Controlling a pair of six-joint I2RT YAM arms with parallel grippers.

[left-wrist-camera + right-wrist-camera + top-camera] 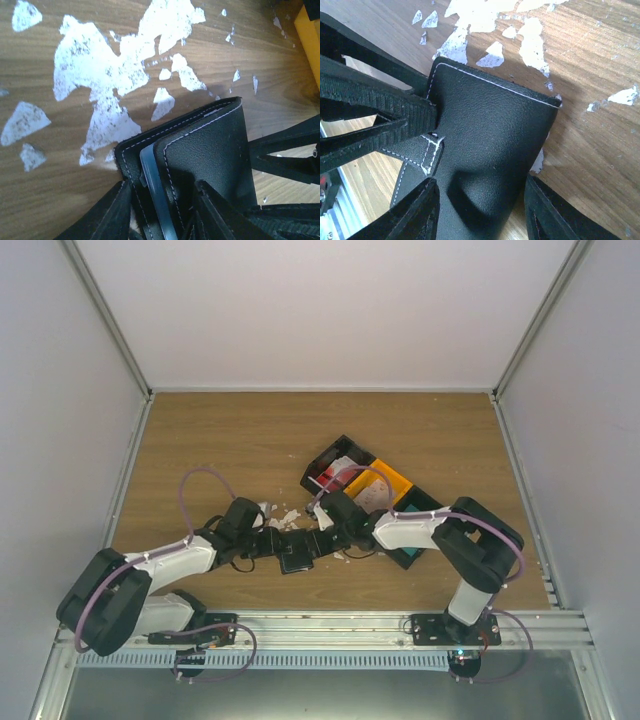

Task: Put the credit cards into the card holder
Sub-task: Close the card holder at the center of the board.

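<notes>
The black card holder (297, 558) lies toward the table's front, a little left of the middle, between both grippers. In the left wrist view my left gripper (161, 192) is closing on the card holder (205, 145); a grey-blue strip (151, 180) shows between its stitched flaps. In the right wrist view my right gripper (477, 182) is part open around the card holder (490, 125), and the leather is dented between the fingers. The left gripper (280, 543) and right gripper (320, 538) meet over it. Credit cards lie in the bins: a red-and-white one (335, 476) and a pale one (372, 494).
A black bin (322, 462) and an orange bin (395, 480) stand back right of the grippers, under the right arm's reach. Several white scraps (105, 65) are stuck on the wood around the holder. Grey walls close in the table on three sides.
</notes>
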